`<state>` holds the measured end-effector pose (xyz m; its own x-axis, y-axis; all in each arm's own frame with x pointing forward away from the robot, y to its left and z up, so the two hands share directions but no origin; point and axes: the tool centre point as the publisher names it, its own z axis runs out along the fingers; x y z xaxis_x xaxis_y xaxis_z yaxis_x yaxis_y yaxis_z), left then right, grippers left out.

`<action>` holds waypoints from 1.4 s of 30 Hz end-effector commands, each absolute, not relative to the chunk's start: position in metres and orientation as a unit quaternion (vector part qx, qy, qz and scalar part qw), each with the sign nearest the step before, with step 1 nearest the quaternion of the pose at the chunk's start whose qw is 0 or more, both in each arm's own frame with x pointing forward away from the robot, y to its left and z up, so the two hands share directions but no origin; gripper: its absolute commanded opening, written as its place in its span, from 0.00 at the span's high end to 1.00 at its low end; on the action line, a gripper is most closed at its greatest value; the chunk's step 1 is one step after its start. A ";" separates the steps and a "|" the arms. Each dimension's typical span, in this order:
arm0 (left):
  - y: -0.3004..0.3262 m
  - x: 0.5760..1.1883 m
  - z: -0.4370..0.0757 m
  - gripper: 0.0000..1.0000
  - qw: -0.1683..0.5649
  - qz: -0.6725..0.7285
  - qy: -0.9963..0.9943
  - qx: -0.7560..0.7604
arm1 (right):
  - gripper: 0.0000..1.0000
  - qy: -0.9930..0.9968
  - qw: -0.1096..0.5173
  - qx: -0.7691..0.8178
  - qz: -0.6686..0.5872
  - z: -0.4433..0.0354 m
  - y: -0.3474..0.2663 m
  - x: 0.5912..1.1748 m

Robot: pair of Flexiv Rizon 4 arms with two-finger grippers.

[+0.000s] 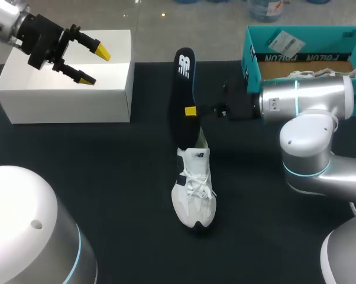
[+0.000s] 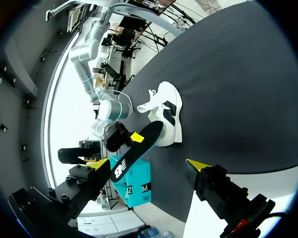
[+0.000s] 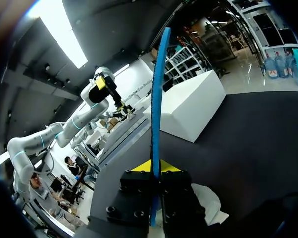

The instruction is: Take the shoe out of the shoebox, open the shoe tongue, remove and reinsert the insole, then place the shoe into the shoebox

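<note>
A white shoe (image 1: pixel 195 189) with a black stripe lies on the dark table, toe toward the front. Above its heel my right gripper (image 1: pixel 191 111) is shut on a black insole (image 1: pixel 183 94) that stands upright over the shoe's opening. In the right wrist view the insole (image 3: pixel 157 114) shows edge-on as a blue strip pinched between the yellow tips, right gripper (image 3: pixel 154 166), with the shoe (image 3: pixel 208 203) below. My left gripper (image 1: pixel 89 62) hangs open over the white box at the back left, holding nothing. The left wrist view shows the shoe (image 2: pixel 168 116) and insole (image 2: pixel 136 151) ahead of the left gripper (image 2: pixel 146 166).
A white box (image 1: pixel 65 80) stands at the back left. The teal shoebox (image 1: pixel 305 50) sits open at the back right, partly behind my right arm, with paper and laces inside. The dark table (image 1: pixel 107 177) spreads around the shoe.
</note>
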<state>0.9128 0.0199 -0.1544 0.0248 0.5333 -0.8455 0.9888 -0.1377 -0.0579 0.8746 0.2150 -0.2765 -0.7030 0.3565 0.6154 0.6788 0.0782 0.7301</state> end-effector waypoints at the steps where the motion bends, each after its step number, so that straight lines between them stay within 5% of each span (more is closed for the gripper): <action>1: 0.020 0.913 -0.154 0.00 0.297 -0.381 0.585 0.652 | 1.00 -0.715 0.144 -0.359 -0.582 -0.288 0.227 0.870; 17: 0.020 0.913 -0.154 0.00 0.297 -0.381 0.585 0.652 | 1.00 -0.716 0.102 -0.327 -0.608 -0.277 0.202 0.887; 42: 0.020 0.913 -0.154 0.00 0.297 -0.381 0.585 0.652 | 1.00 -0.732 0.126 -0.296 -0.600 -0.318 0.189 0.879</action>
<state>0.9128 0.0199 -0.1544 0.0248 0.5334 -0.8455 0.9888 -0.1378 -0.0579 0.8810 0.1842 -0.3106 -0.7939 0.2808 0.5393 0.5841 0.1057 0.8048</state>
